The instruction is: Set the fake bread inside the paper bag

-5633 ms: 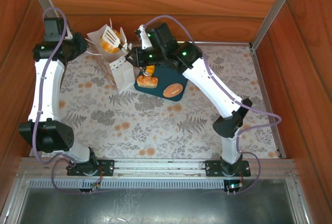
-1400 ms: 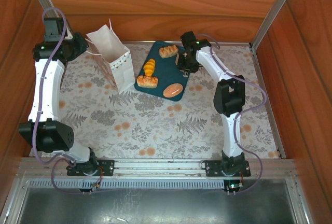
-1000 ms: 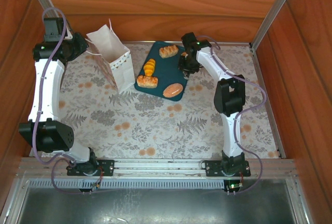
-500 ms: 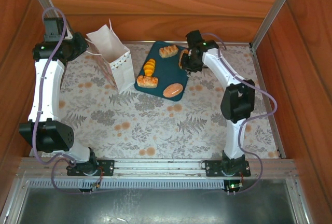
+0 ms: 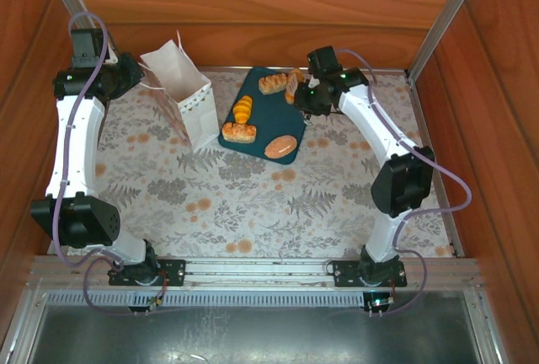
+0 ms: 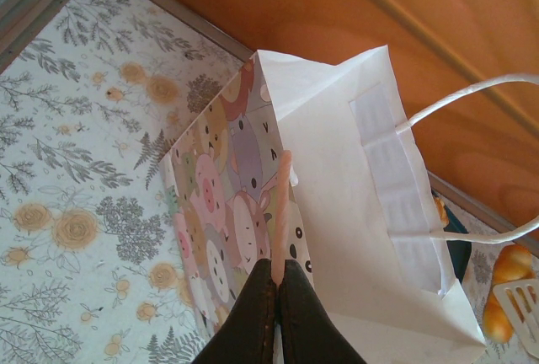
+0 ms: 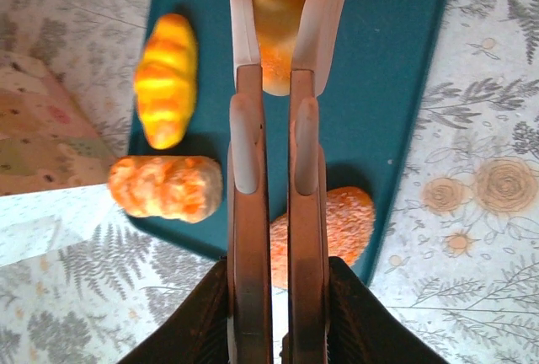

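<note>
Tabletop (image 5: 253, 204): floral cloth, carrying every item below. Paper bag (image 5: 187, 99): upright at the far left with its mouth facing up, white loop handles (image 6: 472, 94) at the rim. My left gripper (image 6: 280, 242) is closed on its patterned wall, on the side away from the tray, and steadies it. I cannot see down to the bottom, so I cannot tell what it contains. Tray (image 5: 263, 120): dark teal, just right of the bag, its long side running far to near. Four pieces of fake bread lie on it: a ridged roll (image 5: 273, 83) at the far end, a yellow croissant (image 5: 242, 109) at mid-left, a second ridged roll (image 5: 239, 132) at the near left corner, and an oval loaf (image 5: 282, 146) at the near right. Fifth piece (image 7: 276, 18): golden-orange, clamped between the pale blades of my right gripper (image 5: 300, 90) above the tray's far right edge. Its long axis appears to run in line with the blades. Governing relation: the bag's mouth lies to the left of this gripper and slightly farther back, across the full width of the tray. My right arm carries the piece while my left is already at the bag. I judge that the carry must go leftward over the croissant and rolls, high enough to pass the rim and handles.
</note>
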